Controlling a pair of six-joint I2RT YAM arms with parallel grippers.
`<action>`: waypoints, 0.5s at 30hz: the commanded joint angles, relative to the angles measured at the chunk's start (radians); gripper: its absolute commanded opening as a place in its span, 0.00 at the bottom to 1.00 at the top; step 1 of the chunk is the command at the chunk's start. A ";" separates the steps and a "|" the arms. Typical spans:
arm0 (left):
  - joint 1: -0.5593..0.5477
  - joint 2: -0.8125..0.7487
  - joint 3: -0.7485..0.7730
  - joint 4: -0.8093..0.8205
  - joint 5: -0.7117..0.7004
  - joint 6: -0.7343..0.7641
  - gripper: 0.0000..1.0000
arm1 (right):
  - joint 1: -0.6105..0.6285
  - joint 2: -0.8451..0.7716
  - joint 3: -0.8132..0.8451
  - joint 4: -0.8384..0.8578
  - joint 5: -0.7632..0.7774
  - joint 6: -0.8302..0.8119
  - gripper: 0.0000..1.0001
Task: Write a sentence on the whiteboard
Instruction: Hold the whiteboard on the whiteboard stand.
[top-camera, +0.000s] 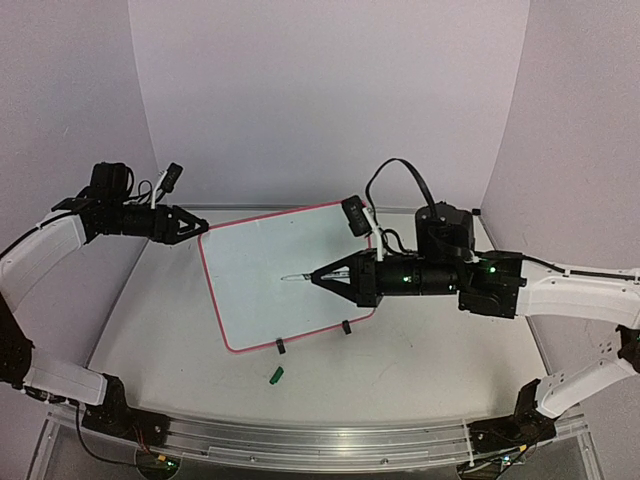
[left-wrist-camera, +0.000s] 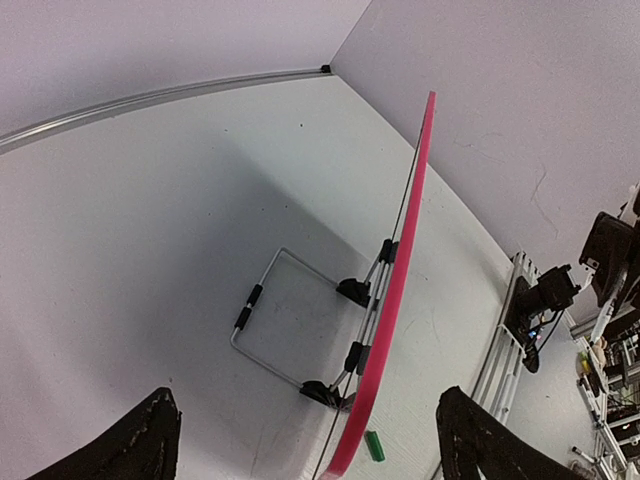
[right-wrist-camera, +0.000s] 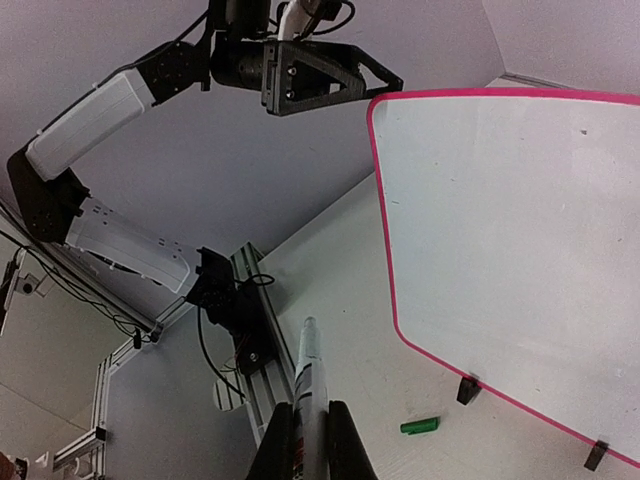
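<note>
With the marker (top-camera: 296, 277) pinched in the right gripper (top-camera: 322, 276) and pointing ahead over the blank whiteboard (top-camera: 250, 290), writing seems about to start (left gripper (top-camera: 200, 228) spread, board edge ahead, ungripped), so next the tip must press down gently.

White, pink-framed whiteboard (top-camera: 260, 285); white marker (right-wrist-camera: 308, 380); green cap (top-camera: 277, 376).

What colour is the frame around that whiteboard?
The whiteboard frame is pink-red, clearest in the right wrist view.
</note>
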 joint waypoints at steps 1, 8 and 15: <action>0.003 0.011 0.011 -0.056 -0.025 0.052 0.90 | 0.006 0.098 0.115 0.034 0.018 -0.042 0.00; 0.004 0.040 0.015 -0.081 0.038 0.077 0.87 | 0.009 0.275 0.272 0.035 -0.001 -0.074 0.00; 0.004 0.044 0.016 -0.084 0.109 0.094 0.59 | 0.010 0.403 0.380 0.050 0.040 -0.074 0.00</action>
